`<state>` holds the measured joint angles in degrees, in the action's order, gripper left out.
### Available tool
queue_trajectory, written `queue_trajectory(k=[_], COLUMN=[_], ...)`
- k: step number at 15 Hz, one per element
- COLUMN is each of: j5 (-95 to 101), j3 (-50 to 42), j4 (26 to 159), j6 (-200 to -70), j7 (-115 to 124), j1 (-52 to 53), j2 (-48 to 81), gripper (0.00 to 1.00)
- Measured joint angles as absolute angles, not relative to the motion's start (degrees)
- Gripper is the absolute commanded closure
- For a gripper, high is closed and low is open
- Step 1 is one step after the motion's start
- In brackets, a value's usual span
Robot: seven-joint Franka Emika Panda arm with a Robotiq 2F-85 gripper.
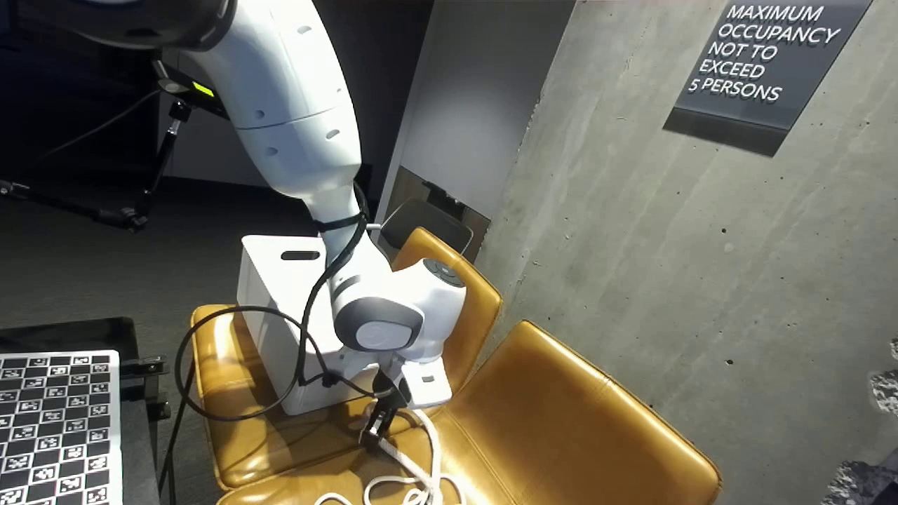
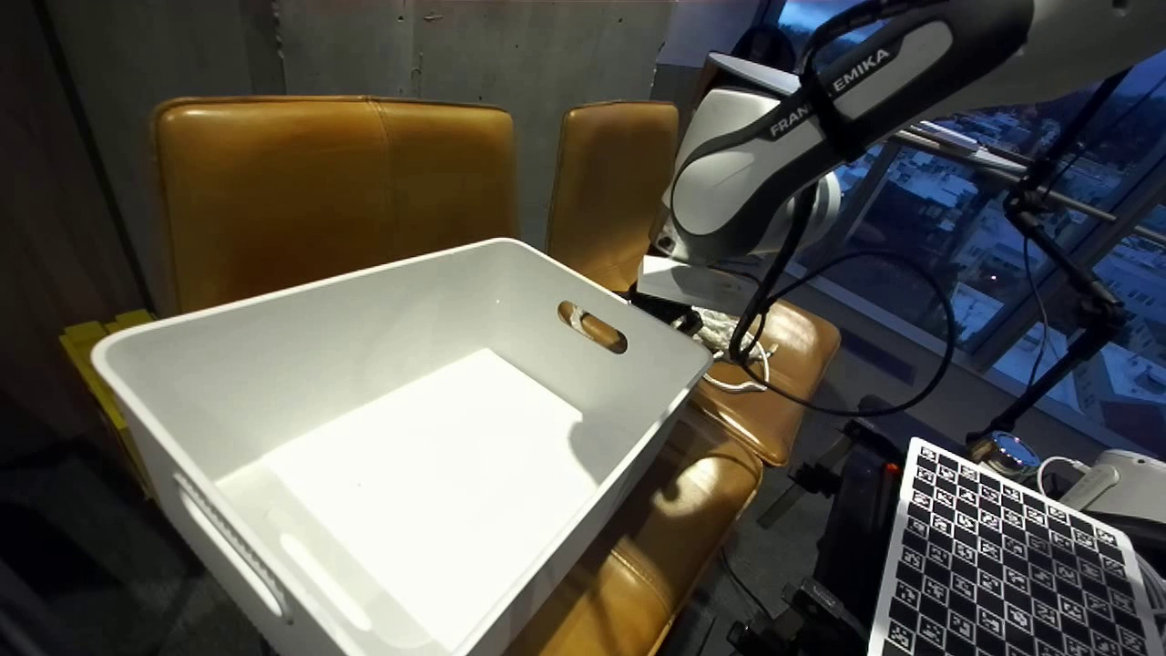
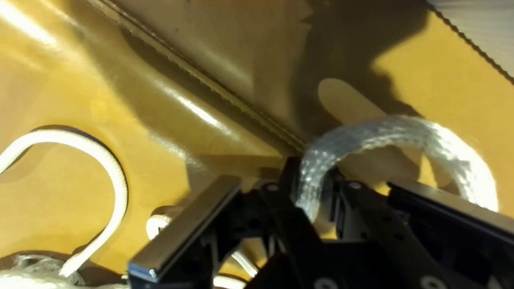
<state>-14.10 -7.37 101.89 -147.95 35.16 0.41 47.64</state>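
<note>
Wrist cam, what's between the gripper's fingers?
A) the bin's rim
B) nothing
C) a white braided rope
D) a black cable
C: in the wrist view the white braided rope runs in between the two fingertips of the gripper, with a loop of it arching out to one side.

In an exterior view, a dark-grey rectangular sign (image 1: 766, 73) hangs upper right; a flat black-and-white checkered board (image 1: 59, 429) lies lower left.
</note>
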Motion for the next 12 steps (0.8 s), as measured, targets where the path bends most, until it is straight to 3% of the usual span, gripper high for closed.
queue_trajectory(k=[12], j5=[0.16], j3=[-10.57], j4=[116.97], j6=[-147.74], j7=[23.11], j1=[3.85], j2=[16.16], gripper=[0.97])
